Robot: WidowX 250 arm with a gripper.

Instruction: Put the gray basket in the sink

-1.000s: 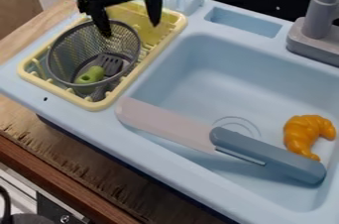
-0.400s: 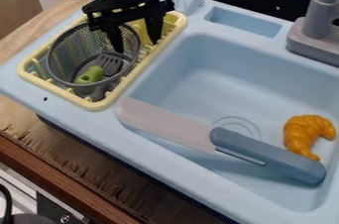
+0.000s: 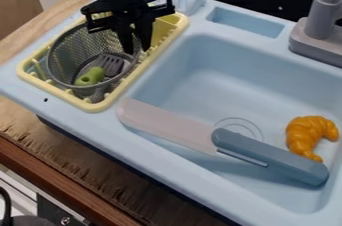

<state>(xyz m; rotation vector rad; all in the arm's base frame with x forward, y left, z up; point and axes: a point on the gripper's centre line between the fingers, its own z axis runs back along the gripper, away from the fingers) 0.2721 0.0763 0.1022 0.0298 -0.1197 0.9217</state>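
Observation:
The gripper (image 3: 137, 47) is at the upper left, shut on the right rim of the gray basket, one fingertip inside the mesh and the other outside it. That round wire-mesh basket (image 3: 70, 52) sits tilted in the yellow dish rack (image 3: 87, 104), its opening facing up. A gray fork or spatula with a green handle (image 3: 92, 75) is inside the basket. To the right of the rack is the light blue sink (image 3: 200, 80).
A knife with a pinkish blade (image 3: 167, 124) and blue-gray handle (image 3: 270, 156) lies across the sink's near edge. An orange croissant (image 3: 307, 135) lies at the sink's right side. The gray faucet (image 3: 319, 35) stands at the upper right.
My gripper has come down and to the right over the last second, onto the basket's right rim. Its fingers have drawn together there. The basket has hardly moved.

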